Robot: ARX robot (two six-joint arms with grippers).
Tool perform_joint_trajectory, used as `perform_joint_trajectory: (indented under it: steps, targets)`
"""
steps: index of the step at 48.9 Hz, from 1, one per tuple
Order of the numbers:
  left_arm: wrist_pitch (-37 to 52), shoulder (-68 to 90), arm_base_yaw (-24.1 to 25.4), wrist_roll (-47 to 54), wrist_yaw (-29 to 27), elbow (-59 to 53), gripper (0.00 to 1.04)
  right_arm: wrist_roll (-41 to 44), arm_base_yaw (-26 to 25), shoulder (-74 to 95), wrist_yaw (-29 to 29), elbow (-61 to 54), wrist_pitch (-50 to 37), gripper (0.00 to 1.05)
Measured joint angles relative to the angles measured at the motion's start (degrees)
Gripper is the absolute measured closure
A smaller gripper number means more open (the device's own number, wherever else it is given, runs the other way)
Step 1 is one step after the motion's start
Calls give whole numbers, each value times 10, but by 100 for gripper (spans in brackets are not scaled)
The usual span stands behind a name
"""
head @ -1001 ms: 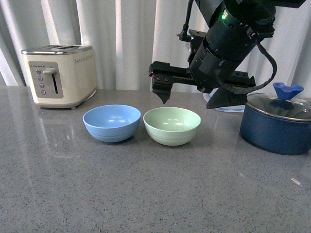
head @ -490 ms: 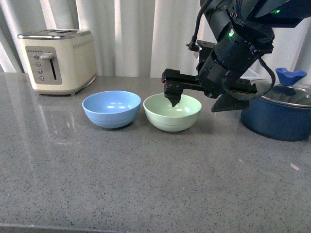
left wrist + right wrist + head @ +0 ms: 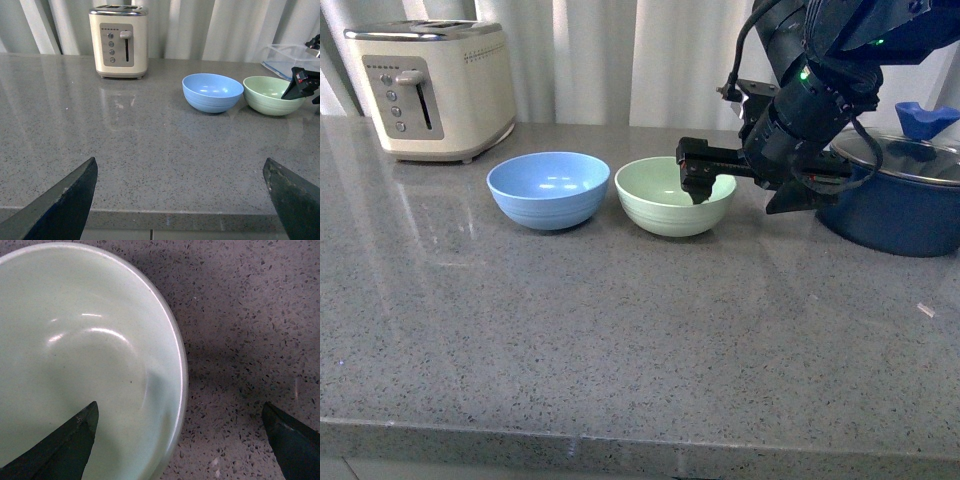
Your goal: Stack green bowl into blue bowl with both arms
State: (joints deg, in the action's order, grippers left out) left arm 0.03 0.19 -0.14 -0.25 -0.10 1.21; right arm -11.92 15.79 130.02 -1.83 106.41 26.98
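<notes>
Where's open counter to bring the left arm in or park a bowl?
The whole front counter before both bowls is bare, as is the strip between the toaster and the blue bowl. Crowded: the green bowl sits close beside the blue one, with the right gripper straddling its rim and the navy pot beside it.

The right arm point(image 3: 810, 90) is big, black and round, with a thin black cable point(image 3: 734, 62) beside it and a tiny green light point(image 3: 804, 73). Its claw point(image 3: 740, 198) has pointy black fingers point(image 3: 694, 185).
</notes>
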Motion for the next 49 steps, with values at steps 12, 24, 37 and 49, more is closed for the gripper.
perform_joint_trajectory:
  steps: [12, 24, 37, 49]
  targets:
    - [0, 0, 0, 0, 0, 0, 7, 11, 5, 9, -3, 0, -20, 37]
    - [0, 0, 0, 0, 0, 0, 7, 19, 12, 9, -11, -22, -33, 84]
    - [0, 0, 0, 0, 0, 0, 7, 30, 11, -10, -5, -12, -38, 103]
    - [0, 0, 0, 0, 0, 0, 7, 43, 0, -10, 3, -4, -29, 103]
